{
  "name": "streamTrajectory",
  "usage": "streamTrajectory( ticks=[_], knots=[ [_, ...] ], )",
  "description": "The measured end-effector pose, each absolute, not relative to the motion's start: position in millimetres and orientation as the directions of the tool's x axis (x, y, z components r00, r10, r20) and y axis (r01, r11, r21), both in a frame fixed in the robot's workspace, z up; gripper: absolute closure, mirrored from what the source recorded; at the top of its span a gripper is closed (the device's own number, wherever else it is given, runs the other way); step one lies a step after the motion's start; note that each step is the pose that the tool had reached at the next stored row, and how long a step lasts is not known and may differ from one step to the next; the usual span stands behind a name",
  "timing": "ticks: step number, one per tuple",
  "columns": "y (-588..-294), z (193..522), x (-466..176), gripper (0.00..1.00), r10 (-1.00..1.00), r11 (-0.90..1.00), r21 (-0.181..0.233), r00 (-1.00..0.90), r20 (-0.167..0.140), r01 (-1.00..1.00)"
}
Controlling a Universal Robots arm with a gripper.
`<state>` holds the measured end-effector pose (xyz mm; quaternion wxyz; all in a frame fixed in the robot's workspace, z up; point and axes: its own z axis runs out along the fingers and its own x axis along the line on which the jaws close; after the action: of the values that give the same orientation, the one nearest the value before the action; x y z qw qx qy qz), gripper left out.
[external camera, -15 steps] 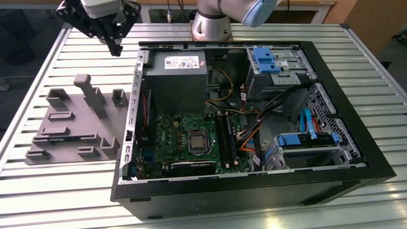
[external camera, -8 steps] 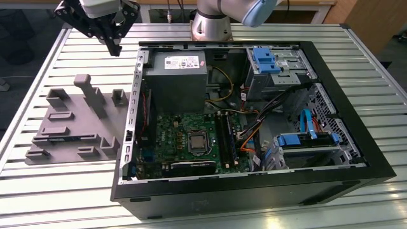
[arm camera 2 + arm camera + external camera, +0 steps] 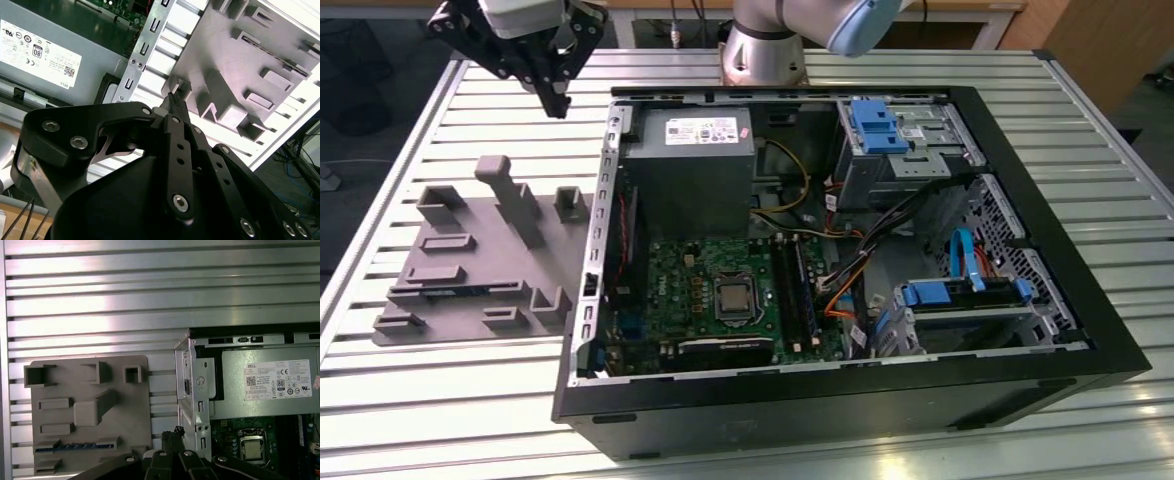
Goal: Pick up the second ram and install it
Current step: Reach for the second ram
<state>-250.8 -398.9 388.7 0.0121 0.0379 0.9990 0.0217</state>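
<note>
The computer case [image 3: 854,390] lies on the table [image 3: 440,400], across its middle. The fixture plate [image 3: 480,255] lies just beside it, toward the table edge at the exterior view's left. The second ram [image 3: 75,445] lies in a slot on that plate.

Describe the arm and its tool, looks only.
The arm is silver-grey metal tubing with a light-blue joint cap. The tool is matt black, built of angular linkage bars dotted with silver screw heads. It narrows to slim fingers and hangs from a whitish wrist housing.
</note>
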Motion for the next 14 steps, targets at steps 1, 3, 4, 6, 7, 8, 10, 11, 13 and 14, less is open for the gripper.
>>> streamTrajectory(
  ticks=[1, 3, 4, 6, 7, 8, 10, 11, 13, 14],
  knots=[
    [-398.9, 388.7, -251.2, 0.89, 0.076, 0.996, 0.044, -0.997, -0.023, 0.075],
    [-398.9, 388.7, -252.2, 0.89, 0.076, 0.996, 0.044, -0.997, -0.023, 0.075],
    [-398.9, 388.6, -252.6, 0.89, 0.076, 0.996, 0.044, -0.997, -0.023, 0.075],
    [-399.0, 388.6, -253.8, 0.89, 0.076, 0.996, 0.044, -0.997, -0.023, 0.075],
    [-398.9, 388.6, -254.3, 0.89, 0.076, 0.996, 0.044, -0.997, -0.023, 0.075],
    [-398.9, 388.6, -254.9, 0.89, 0.076, 0.996, 0.044, -0.997, -0.023, 0.075],
    [-398.9, 388.5, -256.1, 0.89, 0.076, 0.996, 0.044, -0.997, -0.023, 0.075],
    [-398.9, 388.5, -256.7, 0.89, 0.076, 0.996, 0.044, -0.997, -0.023, 0.075],
    [-398.9, 388.5, -258.0, 0.89, 0.076, 0.996, 0.044, -0.997, -0.023, 0.075],
    [-399.0, 388.4, -258.5, 0.89, 0.076, 0.996, 0.044, -0.997, -0.023, 0.075]
  ],
)
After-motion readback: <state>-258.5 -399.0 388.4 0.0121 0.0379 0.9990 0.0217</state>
